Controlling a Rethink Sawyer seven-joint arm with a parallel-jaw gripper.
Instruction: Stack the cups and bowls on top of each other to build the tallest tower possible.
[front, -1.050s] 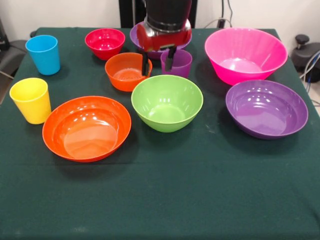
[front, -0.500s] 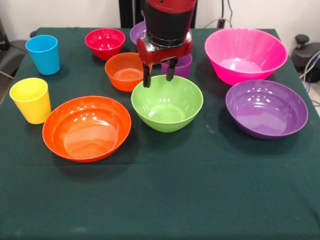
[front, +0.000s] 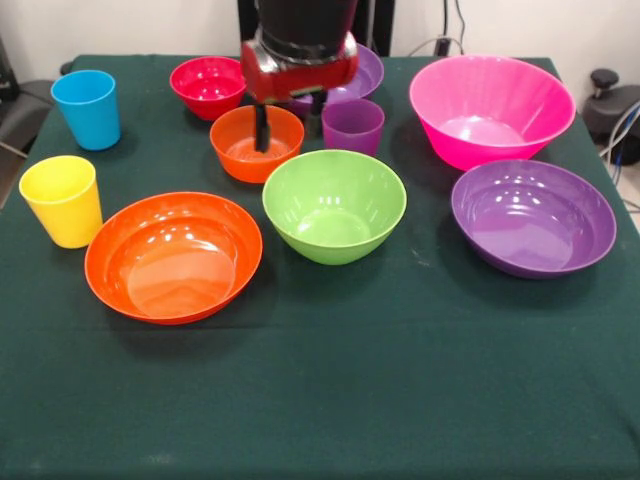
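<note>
Shifted from above the green bowl (front: 334, 205) to the small orange bowl (front: 256, 143) (nothing stacked yet), the empty end effector (front: 288, 118) straddles that bowl's rim, fingers spread, and could clip the neighbouring purple cup (front: 352, 125), toppling it across the table (front: 400, 380).

We've only got one cam here, front view, sat past the near edge of the table (front: 330, 400) and raised a fair bit, tilted down so we see into every bowl. It faces straight across toward the far edge, where the arm (front: 300, 40) drops in from the top. Close enough that the green cloth fills nearly the whole width; both far corners show, near corners are cut off. No 2nd view to compare overlap with.
</note>
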